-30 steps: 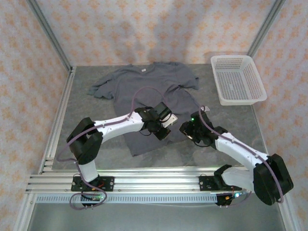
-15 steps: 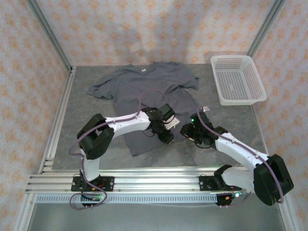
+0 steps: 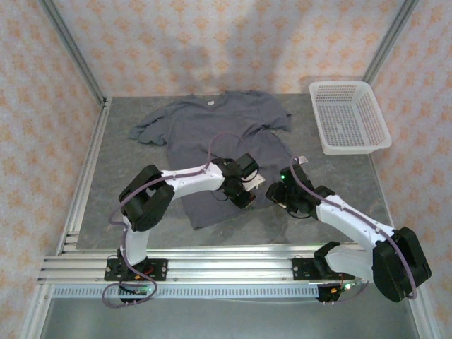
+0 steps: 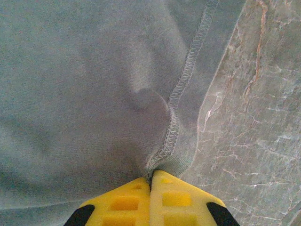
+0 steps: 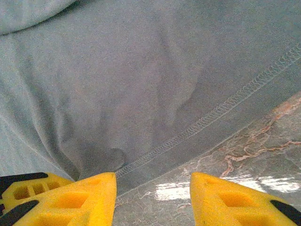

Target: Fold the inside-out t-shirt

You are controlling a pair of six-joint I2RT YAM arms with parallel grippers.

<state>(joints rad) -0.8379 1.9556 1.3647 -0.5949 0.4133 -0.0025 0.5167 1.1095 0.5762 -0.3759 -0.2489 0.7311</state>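
Observation:
The dark slate-grey t-shirt (image 3: 212,131) lies spread flat on the table, collar towards the back and seams showing. My left gripper (image 3: 244,200) sits near the middle of its bottom hem. In the left wrist view the yellow fingers (image 4: 127,202) are pressed together on the stitched hem of the shirt (image 4: 94,70), which puckers at the tips of the gripper (image 4: 151,175). My right gripper (image 3: 275,192) hangs just to the right of it. In the right wrist view that gripper (image 5: 153,188) stands open over the edge of the shirt (image 5: 141,70), with nothing between its fingers.
A white mesh basket (image 3: 349,116) stands at the back right of the grey marbled table (image 3: 332,176). Aluminium frame rails (image 3: 88,176) run along the left side and the near edge. Bare table (image 4: 263,117) lies right of the hem.
My left arm has swung its elbow to the right and its gripper has edged right and nearer along the hem. The right arm has shifted only slightly.

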